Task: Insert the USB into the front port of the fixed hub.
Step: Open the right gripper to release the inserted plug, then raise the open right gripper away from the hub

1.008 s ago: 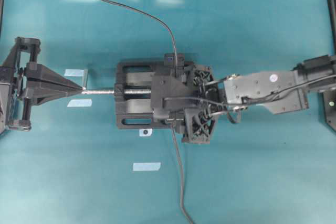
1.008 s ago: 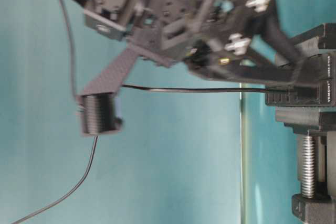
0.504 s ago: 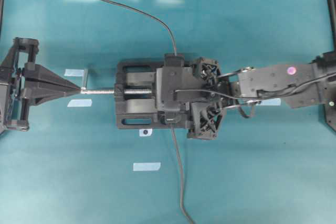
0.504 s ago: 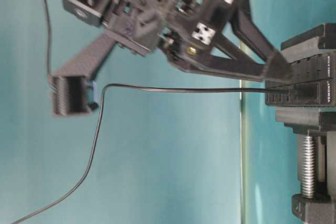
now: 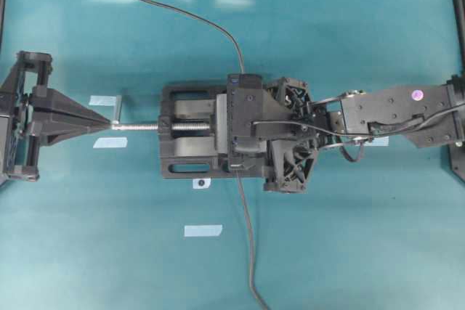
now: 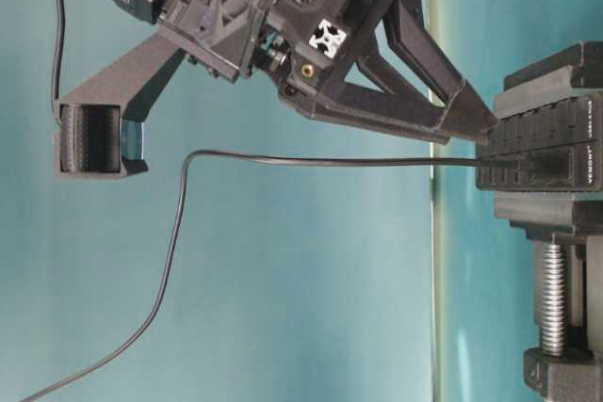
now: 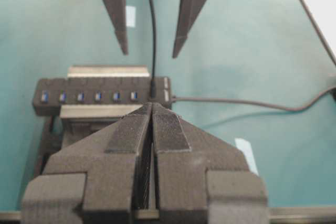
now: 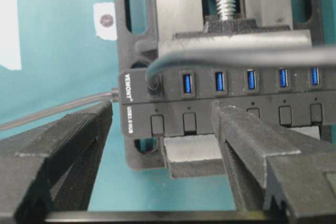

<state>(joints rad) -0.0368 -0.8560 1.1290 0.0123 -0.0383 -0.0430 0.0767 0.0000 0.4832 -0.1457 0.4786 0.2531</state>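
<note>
The fixed hub [image 8: 173,111], a narrow black strip with blue ports, is clamped in the vise; it also shows in the left wrist view [image 7: 94,96] and from table level [image 6: 556,152]. The USB [image 8: 154,83] sits plugged in the end port by the white lettering, and its thin cable [image 5: 182,12] trails to the far left. My right gripper [image 8: 163,129] hovers over that end of the hub, open and holding nothing, with the cable running free between its fingers [image 7: 122,24]. My left gripper [image 7: 152,106] is shut at the tip of the vise screw [image 5: 112,121].
The black vise [image 5: 185,139] with its silver screw [image 5: 142,126] fills the middle of the teal table. The hub's own cable [image 5: 247,237] runs off toward the near edge. Pale tape marks [image 5: 203,231] lie on the table.
My right arm has drawn back to the right and lifted off the plug, jaws still wide. The USB stays in the hub and its cable has hardly changed shape. The left gripper has not moved.
</note>
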